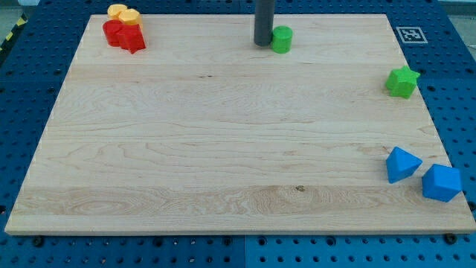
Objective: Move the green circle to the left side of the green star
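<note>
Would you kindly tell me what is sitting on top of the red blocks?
Nothing lies on top of the red blocks; the yellow blocks stand just behind them, at the board's top-left corner. The red blocks' upper faces are in view: one is round, the other a star.

board (223, 149): pale grained wood, smooth; rod (264, 18): dark, matt; blocks: matt

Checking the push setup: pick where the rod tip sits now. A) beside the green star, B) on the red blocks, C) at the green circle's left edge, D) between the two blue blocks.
C: my tip stands at the left edge of the green circle near the view's top, far from the green star.
</note>
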